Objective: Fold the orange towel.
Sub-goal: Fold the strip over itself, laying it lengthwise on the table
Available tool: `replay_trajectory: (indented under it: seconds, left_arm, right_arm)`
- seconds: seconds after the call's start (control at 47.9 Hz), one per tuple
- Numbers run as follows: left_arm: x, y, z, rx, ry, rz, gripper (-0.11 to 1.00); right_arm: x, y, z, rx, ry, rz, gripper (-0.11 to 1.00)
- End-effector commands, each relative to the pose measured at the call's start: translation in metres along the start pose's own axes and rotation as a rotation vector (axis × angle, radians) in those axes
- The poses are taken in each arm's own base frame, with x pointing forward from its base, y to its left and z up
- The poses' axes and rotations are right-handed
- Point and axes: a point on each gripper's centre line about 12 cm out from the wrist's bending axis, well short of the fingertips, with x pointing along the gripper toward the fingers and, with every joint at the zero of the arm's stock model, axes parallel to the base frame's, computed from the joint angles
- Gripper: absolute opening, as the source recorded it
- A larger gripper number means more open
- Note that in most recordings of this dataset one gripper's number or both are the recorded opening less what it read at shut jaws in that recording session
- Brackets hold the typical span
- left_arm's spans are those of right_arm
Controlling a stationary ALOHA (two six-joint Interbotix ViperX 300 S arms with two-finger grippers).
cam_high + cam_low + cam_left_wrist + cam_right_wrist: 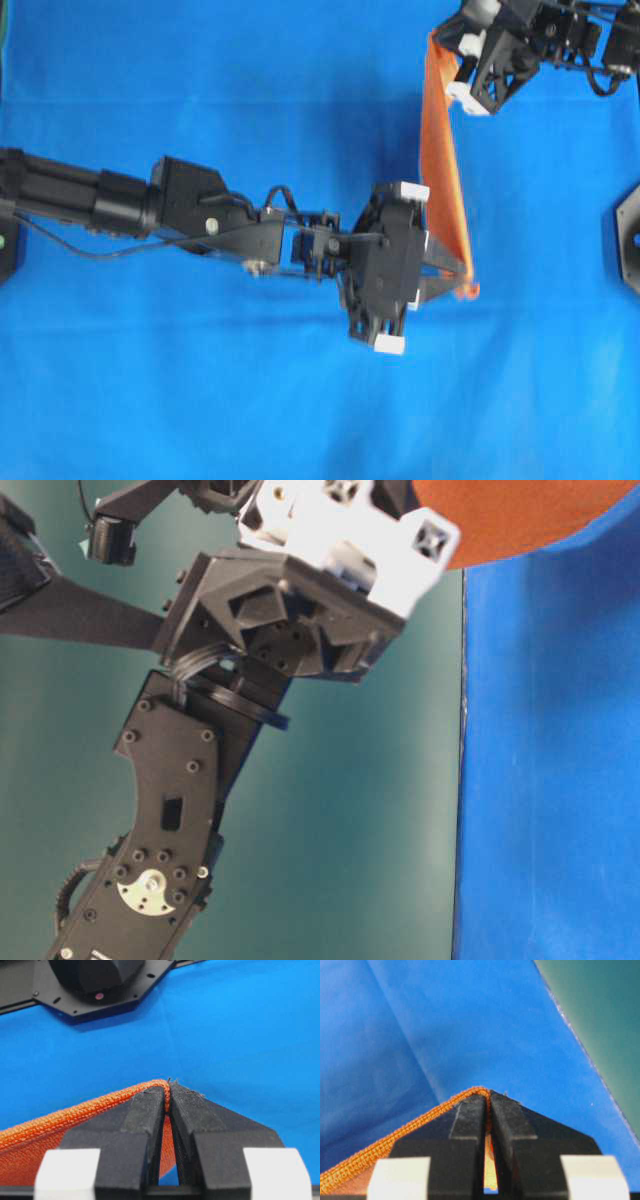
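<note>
The orange towel (pixel 441 170) hangs as a taut band above the blue cloth, held at two corners. My left gripper (pixel 462 284) is shut on its near corner; the left wrist view shows the hem (pixel 75 1119) pinched between the black fingertips (pixel 150 1105). My right gripper (pixel 440 48) is shut on the far corner at the top right. In the right wrist view the orange hem (pixel 395 1151) runs into the shut fingertips (pixel 470 1110). The table-level view shows part of the towel (pixel 500 520) at the top, behind the right gripper's body. The rest of the towel is hidden edge-on.
The large blue cloth (pixel 200 380) covers the table. A black arm base (pixel 626 236) stands at the right edge and also shows in the left wrist view (pixel 95 982). The cloth's edge and a teal surface (pixel 600 1015) lie beyond the right gripper.
</note>
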Motion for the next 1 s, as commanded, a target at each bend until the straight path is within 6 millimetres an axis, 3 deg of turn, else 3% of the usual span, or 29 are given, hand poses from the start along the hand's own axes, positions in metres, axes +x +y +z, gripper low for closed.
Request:
replay_trajectory:
  seconds: [0.0, 0.292, 0.522, 0.981]
  left_arm:
    - [-0.010, -0.013, 0.016, -0.011, -0.034, -0.022, 0.02]
    - [-0.041, -0.035, -0.034, -0.088, 0.095, -0.066, 0.02]
    - [-0.070, -0.048, -0.072, -0.193, 0.183, -0.082, 0.02]
    - [-0.078, -0.046, -0.093, -0.216, 0.222, -0.072, 0.02]
  right_arm:
    - [0.005, -0.010, 0.006, 0.012, -0.021, -0.017, 0.02]
    - [0.063, 0.021, 0.018, -0.042, -0.046, 0.077, 0.02]
    - [0.092, 0.037, 0.039, -0.106, -0.071, 0.103, 0.02]
    - [0.096, 0.040, 0.040, -0.106, -0.074, 0.110, 0.02]
